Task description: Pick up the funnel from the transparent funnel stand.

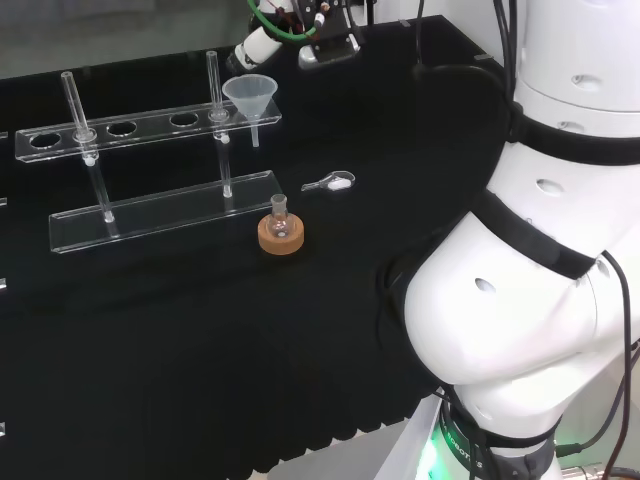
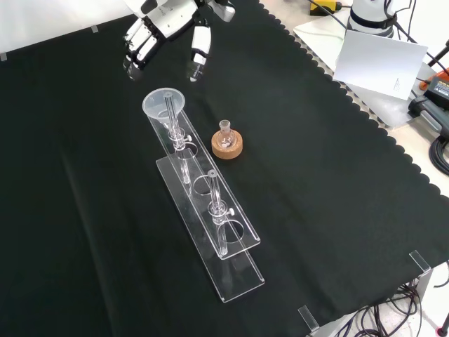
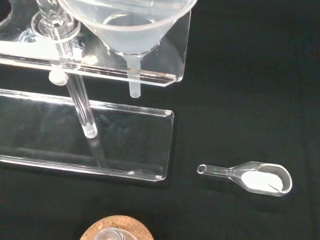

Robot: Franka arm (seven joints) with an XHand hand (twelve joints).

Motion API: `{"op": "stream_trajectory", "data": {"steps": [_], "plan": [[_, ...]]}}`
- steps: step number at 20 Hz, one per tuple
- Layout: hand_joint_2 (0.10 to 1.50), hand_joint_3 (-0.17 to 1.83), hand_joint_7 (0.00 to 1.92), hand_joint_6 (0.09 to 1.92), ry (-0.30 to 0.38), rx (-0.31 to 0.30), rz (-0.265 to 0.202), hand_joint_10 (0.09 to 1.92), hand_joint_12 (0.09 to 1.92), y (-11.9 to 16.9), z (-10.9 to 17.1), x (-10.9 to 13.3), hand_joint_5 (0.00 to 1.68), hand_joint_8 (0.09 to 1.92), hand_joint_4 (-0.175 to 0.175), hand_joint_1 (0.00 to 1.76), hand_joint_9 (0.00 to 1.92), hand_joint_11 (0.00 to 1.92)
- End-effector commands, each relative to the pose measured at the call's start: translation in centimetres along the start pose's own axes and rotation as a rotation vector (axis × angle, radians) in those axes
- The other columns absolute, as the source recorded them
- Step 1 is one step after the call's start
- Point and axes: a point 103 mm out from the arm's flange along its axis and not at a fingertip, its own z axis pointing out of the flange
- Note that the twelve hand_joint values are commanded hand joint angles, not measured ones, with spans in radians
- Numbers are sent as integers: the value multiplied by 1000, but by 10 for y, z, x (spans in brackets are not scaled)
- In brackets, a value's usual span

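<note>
Black and white, the hand (image 2: 165, 28) hovers above the far end of the stand, fingers relaxed and holding nothing. The translucent cone-shaped funnel (image 2: 163, 104) sits in the end hole of the clear acrylic funnel stand (image 2: 228, 242). Nearby: a small flask on a cork ring (image 2: 228, 147) and a glass scoop of white powder (image 3: 255, 177).

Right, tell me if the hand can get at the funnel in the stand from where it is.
Probably yes. The hand hangs open just beyond the funnel, which sits in the end hole of the stand with nothing between them.
</note>
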Motion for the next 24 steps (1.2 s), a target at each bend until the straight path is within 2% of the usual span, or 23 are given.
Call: {"op": "stream_trajectory", "data": {"steps": [1,3,9,18,24], "plan": [[802,144,41,87,-40,99,11,750,1482,9,2,15,189,613,-3,438,274,239],[776,133,10,87,-65,144,12,785,1495,15,3,20,115,522,-16,498,213,254],[745,129,0,87,-91,178,12,864,1503,21,3,26,52,413,-22,586,173,306],[733,148,0,87,-112,200,-8,873,1504,33,12,25,103,561,-25,611,231,325],[735,156,0,87,-140,212,-17,865,1503,43,22,25,124,583,-22,646,240,308]]}}
